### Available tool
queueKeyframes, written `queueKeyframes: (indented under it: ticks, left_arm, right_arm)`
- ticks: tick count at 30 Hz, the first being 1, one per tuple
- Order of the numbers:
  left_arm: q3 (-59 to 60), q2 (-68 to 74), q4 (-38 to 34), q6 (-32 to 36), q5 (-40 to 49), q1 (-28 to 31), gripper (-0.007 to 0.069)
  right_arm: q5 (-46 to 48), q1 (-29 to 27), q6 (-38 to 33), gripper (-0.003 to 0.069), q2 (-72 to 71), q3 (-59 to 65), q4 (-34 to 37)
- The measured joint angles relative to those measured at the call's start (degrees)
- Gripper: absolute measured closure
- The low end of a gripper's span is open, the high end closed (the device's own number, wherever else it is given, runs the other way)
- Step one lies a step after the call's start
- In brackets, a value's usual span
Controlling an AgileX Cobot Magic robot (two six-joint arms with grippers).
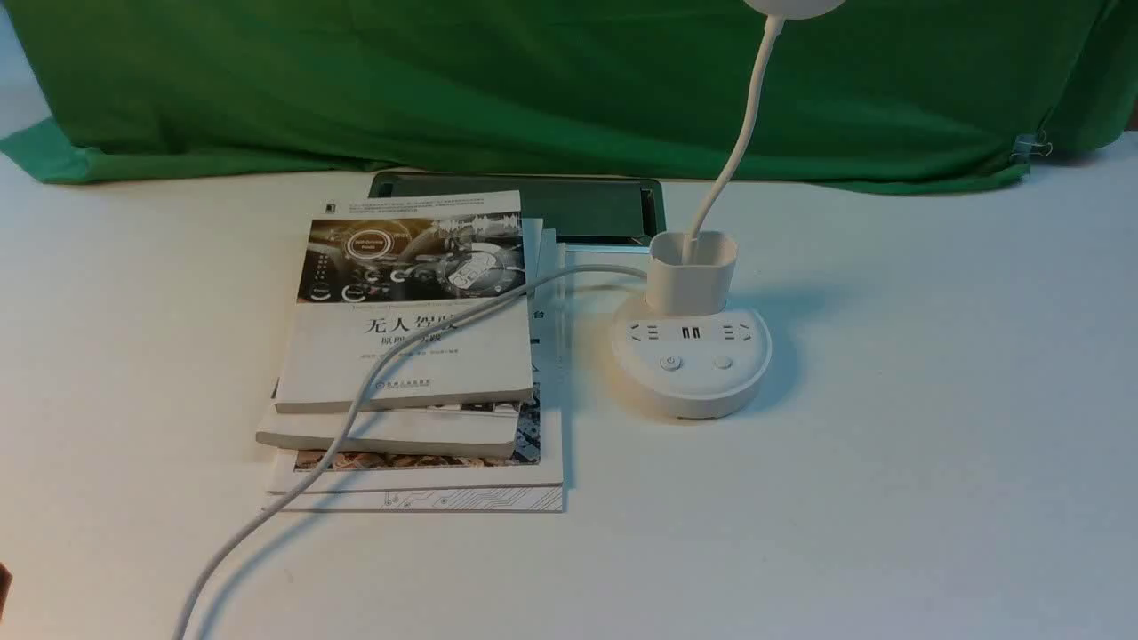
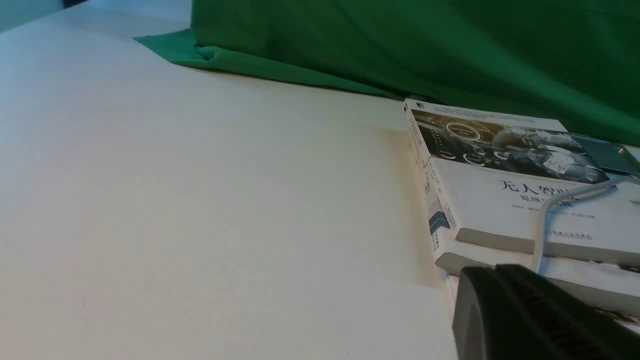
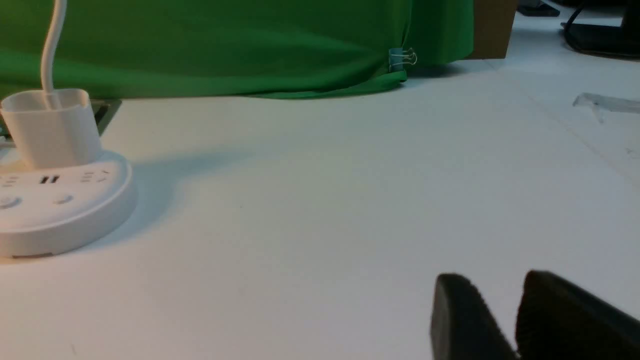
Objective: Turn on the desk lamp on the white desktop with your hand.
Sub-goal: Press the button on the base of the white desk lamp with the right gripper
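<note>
The desk lamp (image 1: 691,360) stands on the white desktop (image 1: 889,498), right of centre. It has a round base with sockets, USB ports and two buttons (image 1: 670,363), a cup-shaped holder (image 1: 692,271) and a thin gooseneck, with its head (image 1: 791,7) cut off by the top edge. The lamp gives no visible light. Neither gripper shows in the front view. My right gripper (image 3: 495,285) is well above bare desktop, well to the right of the lamp base (image 3: 60,205), with a narrow gap between its fingertips. My left gripper (image 2: 497,270) is shut and empty beside the books.
A stack of books (image 1: 409,338) lies left of the lamp, with the white cable (image 1: 356,409) trailing over it to the front edge. A dark flat panel (image 1: 587,209) lies behind the books. Green cloth (image 1: 533,80) backs the desk, with a binder clip (image 1: 1031,147) on it.
</note>
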Motion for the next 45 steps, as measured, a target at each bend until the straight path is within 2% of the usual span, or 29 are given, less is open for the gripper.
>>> queueKeyframes:
  ticks: [23, 30, 45]
  left_arm:
    - [0.0, 0.0, -0.1, 0.0, 0.0, 0.0, 0.0603]
    - [0.0, 0.0, -3.3, 0.0, 0.0, 0.0, 0.0603]
    - [0.0, 0.0, -3.9, 0.0, 0.0, 0.0, 0.0603]
  right_arm:
    - [0.0, 0.0, 0.0, 0.0418, 0.0, 0.0, 0.0]
    - [0.0, 0.0, 0.0, 0.0418, 0.0, 0.0, 0.0]
    - [0.0, 0.0, 0.2, 0.0418, 0.0, 0.0, 0.0]
